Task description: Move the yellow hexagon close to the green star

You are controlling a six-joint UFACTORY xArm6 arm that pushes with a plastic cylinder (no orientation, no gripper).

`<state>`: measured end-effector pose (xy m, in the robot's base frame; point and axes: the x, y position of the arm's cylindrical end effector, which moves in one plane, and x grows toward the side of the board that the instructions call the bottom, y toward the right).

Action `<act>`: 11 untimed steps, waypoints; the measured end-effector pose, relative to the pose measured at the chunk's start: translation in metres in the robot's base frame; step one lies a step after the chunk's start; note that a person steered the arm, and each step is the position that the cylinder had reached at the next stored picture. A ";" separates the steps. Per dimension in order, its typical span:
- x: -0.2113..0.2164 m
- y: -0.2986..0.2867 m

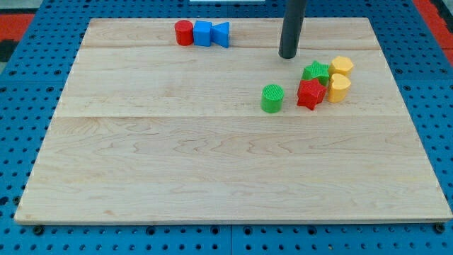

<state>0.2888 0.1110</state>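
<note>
- The table (212, 163) is a pale wooden board of glued planks, with fine grain running left to right and faint seams between the planks. It lies on a blue perforated surface (21, 234) dotted with round holes.
- The arm ends in a plain dark rod, matte and cylindrical, coming down from the view's top. There is no gripper on it, so nothing spreads or pinches; my tip (288, 55) is the rod's blunt lower end, resting on the wood.
- My tip touches no block. It stands near the cluster at the view's right, above and to the left of the green star.
- The yellow hexagon (342, 66) is a smooth, glossy six-sided block at the upper right of that cluster. It sits just beside the green star (316, 71), on the star's right; the two look to be touching or nearly so.
- The green star has pointed arms and lies directly above the red star (310, 93), which presses against its lower side.
- A second yellow block (339, 88), rounded in outline, its exact shape hard to make out, sits below the hexagon and against the red star's right.
- A green cylinder (272, 98), with a ribbed-looking top, stands apart to the left of the red star.
- Along the view's top edge, well away from the cluster, three blocks sit in a tight row: a red cylinder (184, 32), a blue cube (202, 33) and a blue triangle (221, 34).
</note>
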 end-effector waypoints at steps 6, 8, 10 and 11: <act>0.022 0.135; 0.046 0.122; 0.036 0.057; 0.029 0.022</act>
